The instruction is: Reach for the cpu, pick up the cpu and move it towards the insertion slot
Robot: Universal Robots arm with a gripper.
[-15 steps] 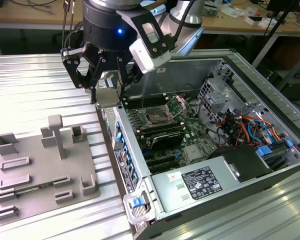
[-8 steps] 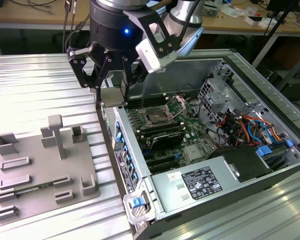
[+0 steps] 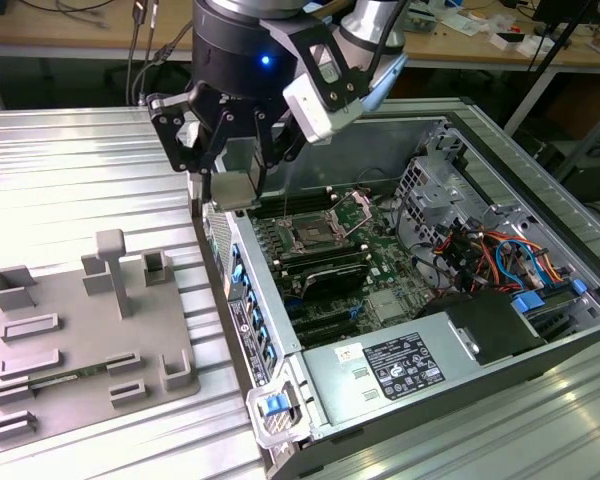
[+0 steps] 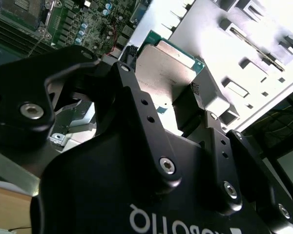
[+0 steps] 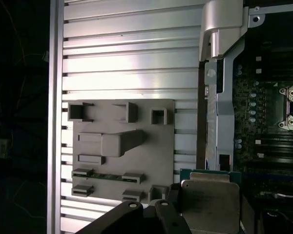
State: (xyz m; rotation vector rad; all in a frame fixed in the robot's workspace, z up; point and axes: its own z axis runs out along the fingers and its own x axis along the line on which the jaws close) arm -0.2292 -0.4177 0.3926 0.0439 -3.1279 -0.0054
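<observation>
The gripper (image 3: pixel 230 185) hangs above the near wall of the open computer case (image 3: pixel 450 330), its jaws closed on the cpu (image 3: pixel 233 190), which it carries flat and clear of everything below. In the second wrist view the cpu (image 4: pixel 167 66) shows its silvery lid and thin green edge pinched between two dark fingers (image 4: pixel 198 95), and in the first wrist view the cpu (image 5: pixel 210 202) sits level at the fingertips with the grey tray (image 5: pixel 122 146) well apart from it over the ribbed metal table (image 5: pixel 127 63). In the exterior view the insertion slot (image 3: pixel 315 237) lies on the green motherboard (image 3: pixel 380 270) at about four o'clock from the gripper, near but not yet underneath it, so the carrying step looks partly done, with the lateral travel over the case wall remaining. To do this step well, the chip should stay level and square to the socket frame, since a tilt would likely let a corner catch. The grip appears to bear on opposite edges, which I judge secure enough for slow travel but not for sudden moves. Height matters too: the case wall and the black memory slots (image 3: pixel 325 270) beside the socket stand up from the board, so clearance above them should be kept until the chip is centred over the dark socket opening.
</observation>
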